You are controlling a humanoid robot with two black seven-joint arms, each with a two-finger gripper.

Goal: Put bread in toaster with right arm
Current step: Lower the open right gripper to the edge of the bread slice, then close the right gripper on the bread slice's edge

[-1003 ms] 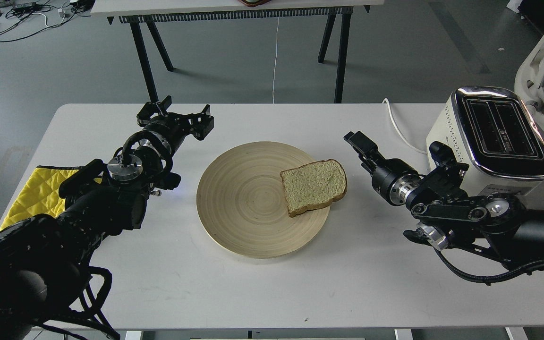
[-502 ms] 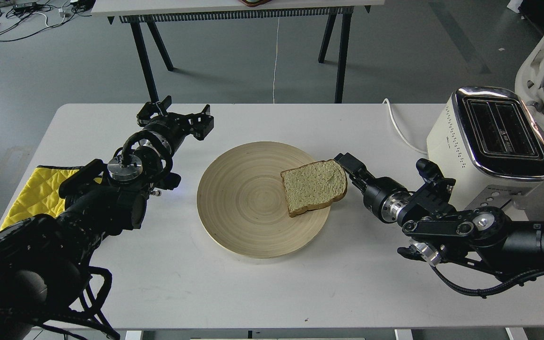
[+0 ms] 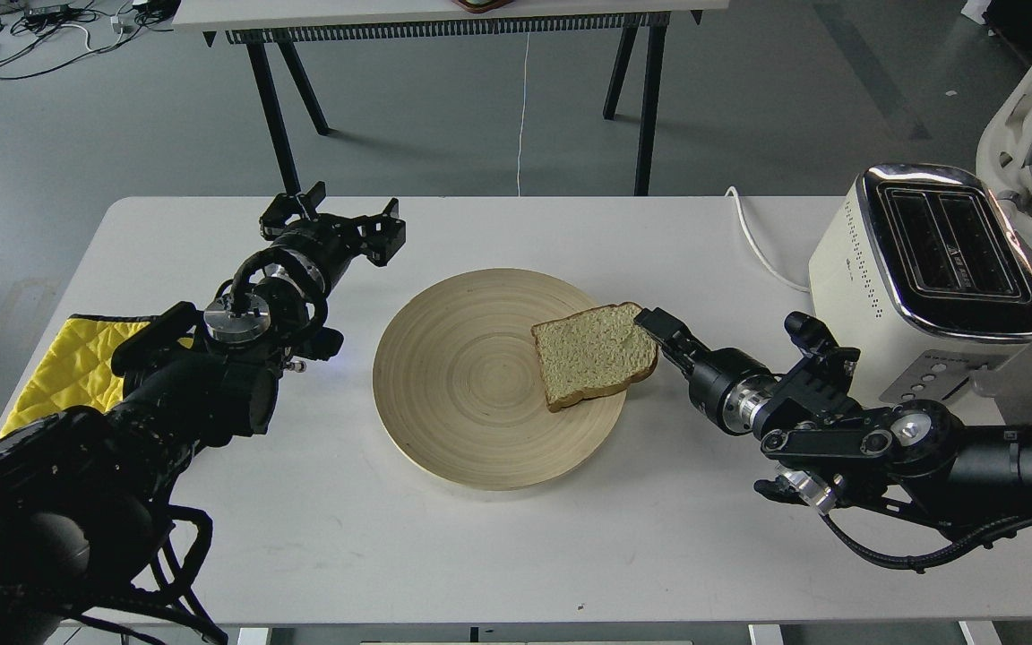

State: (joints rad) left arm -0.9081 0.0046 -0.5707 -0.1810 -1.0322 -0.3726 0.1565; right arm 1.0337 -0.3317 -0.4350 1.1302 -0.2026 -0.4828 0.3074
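The bread (image 3: 592,356) lies flat on the right part of a round wooden plate (image 3: 453,385) in the middle of the white table. The cream-white toaster (image 3: 933,269) stands at the table's right edge, slots up and empty. My right arm comes in from the right, and its gripper (image 3: 652,323) is low at the bread's right crust, touching or nearly touching it. It looks dark and narrow, so I cannot tell its fingers apart. My left gripper (image 3: 333,226) is open and empty, left of and behind the plate.
A yellow quilted cloth (image 3: 64,369) lies at the table's left edge. The toaster's white cord (image 3: 753,244) runs over the table's back edge. A white chair (image 3: 1031,98) stands behind the toaster, and another table's black legs (image 3: 274,107) stand beyond.
My right gripper has moved left and down from beside the toaster to the bread's right edge. The bread, the plate and my left arm have not moved.
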